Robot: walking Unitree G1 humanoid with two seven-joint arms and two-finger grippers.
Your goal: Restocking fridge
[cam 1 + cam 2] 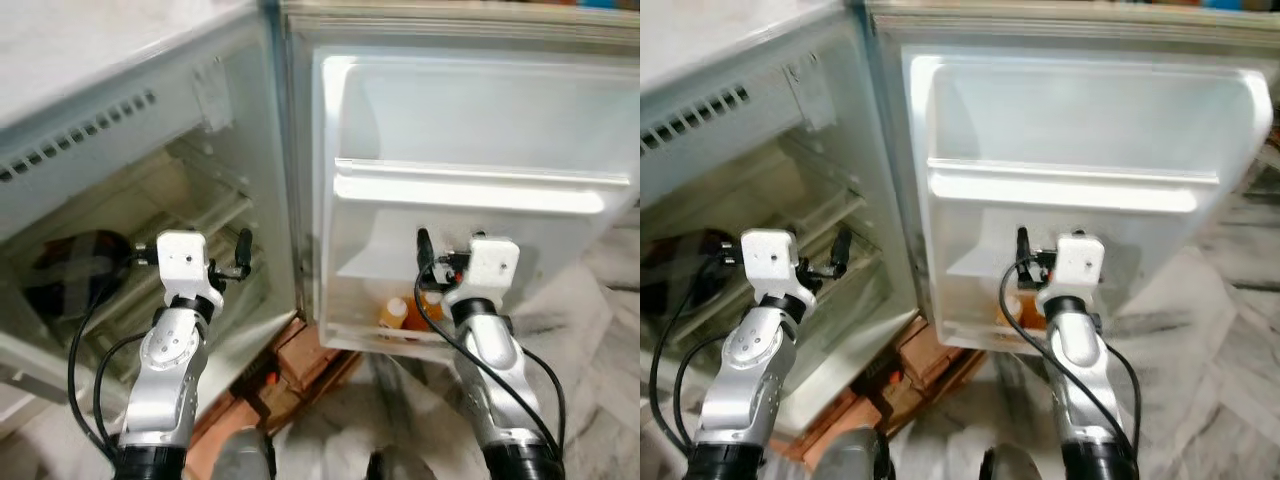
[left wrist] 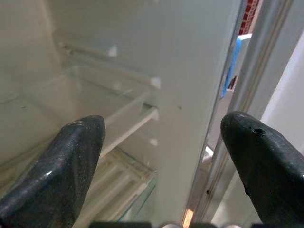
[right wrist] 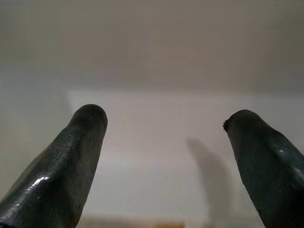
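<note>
The fridge stands open before me, its compartment (image 1: 200, 200) on the left and its door (image 1: 480, 120) swung out on the right. Two orange bottles (image 1: 393, 313) stand in the door's lowest shelf. My right gripper (image 1: 424, 250) hangs just above and beside them inside the door, open and empty, facing the white door wall (image 3: 161, 109). My left gripper (image 1: 243, 255) is open at the compartment's mouth, pointing at the clear shelves (image 2: 118, 109) with nothing between its fingers (image 2: 66, 166).
A dark rounded item (image 1: 75, 265) lies deep in the compartment on the left. The door's white rail (image 1: 480, 185) crosses above my right gripper. Brown boxes (image 1: 310, 355) sit on the floor under the fridge's front edge. Marble floor (image 1: 600, 300) lies to the right.
</note>
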